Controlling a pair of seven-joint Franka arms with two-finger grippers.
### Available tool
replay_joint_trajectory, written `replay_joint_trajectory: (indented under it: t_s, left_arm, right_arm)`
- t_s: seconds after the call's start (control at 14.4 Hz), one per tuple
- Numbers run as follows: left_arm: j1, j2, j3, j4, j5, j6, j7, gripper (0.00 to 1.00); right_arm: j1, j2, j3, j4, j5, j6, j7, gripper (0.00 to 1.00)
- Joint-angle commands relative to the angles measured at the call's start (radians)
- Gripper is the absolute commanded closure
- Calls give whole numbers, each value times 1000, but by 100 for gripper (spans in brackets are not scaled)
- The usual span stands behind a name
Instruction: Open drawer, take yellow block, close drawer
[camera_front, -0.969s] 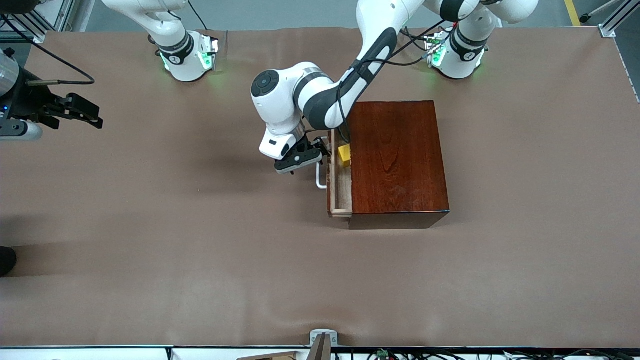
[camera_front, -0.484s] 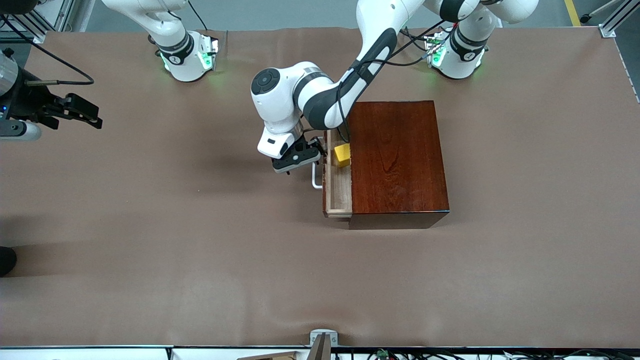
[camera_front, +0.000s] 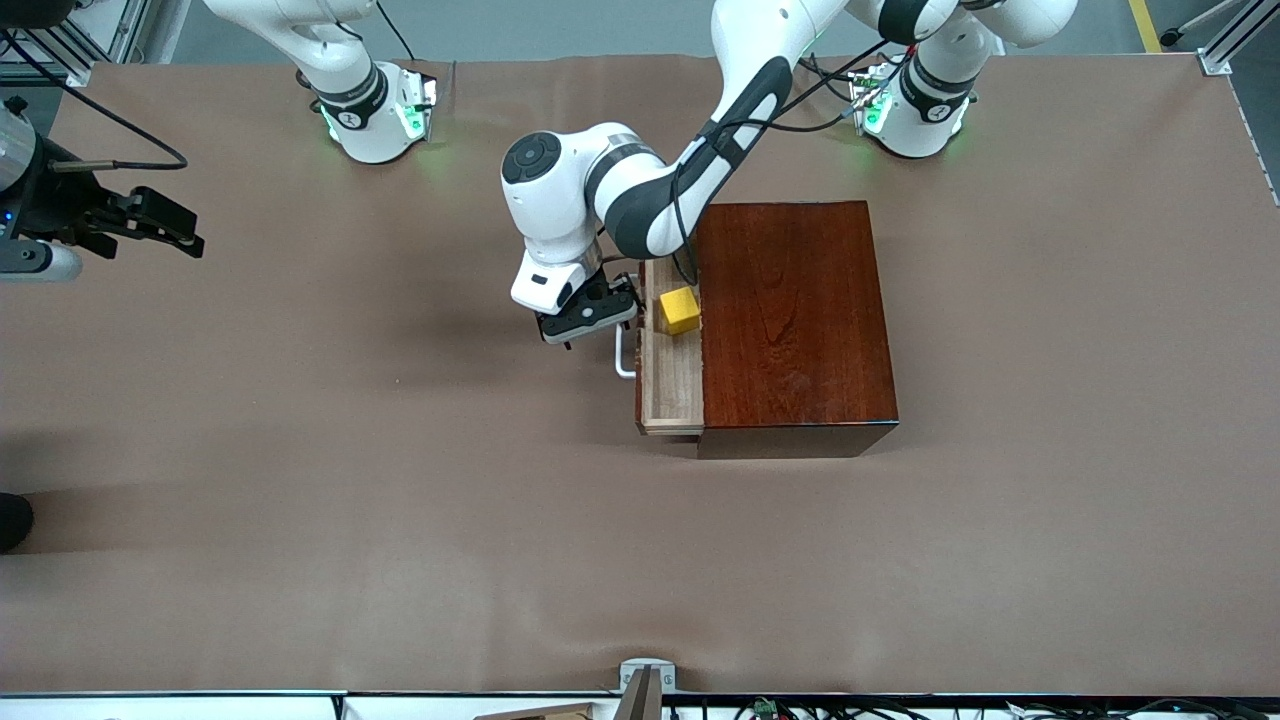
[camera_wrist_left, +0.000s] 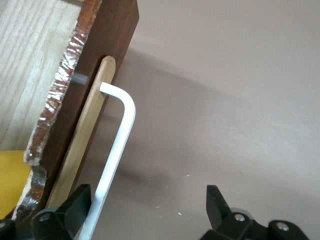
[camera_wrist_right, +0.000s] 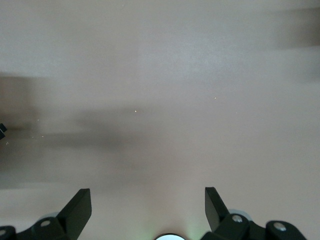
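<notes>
Front view shows a dark reddish-brown wooden box (camera_front: 795, 325) standing on the brown counter (camera_front: 400, 520) a little toward the left arm's end, closer to the edge where the arm bases stand than to the camera's edge. Its drawer (camera_front: 668, 385) is pulled partway out toward the right arm's end, baring a pale wood floor. The yellow block (camera_front: 680, 310) sits in the drawer, close to the box's front edge. The left gripper (camera_front: 590, 318) is at the white handle (camera_front: 624, 355); in the left wrist view its fingers (camera_wrist_left: 75, 210) are spread wide, with the handle bar (camera_wrist_left: 117, 145) running down beside one of them and brown counter between the two. The right arm waits with the right gripper (camera_front: 150, 225) spread open over bare counter near the edge at the right arm's end.
</notes>
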Motion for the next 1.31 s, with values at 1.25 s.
replay_joint_trajectory:
  t_s: [1.25]
  left_arm:
    - [163,-459,-55,43,-57,-651,192,0]
  right_arm:
    - [-57,105,8,4,1,31,72,0]
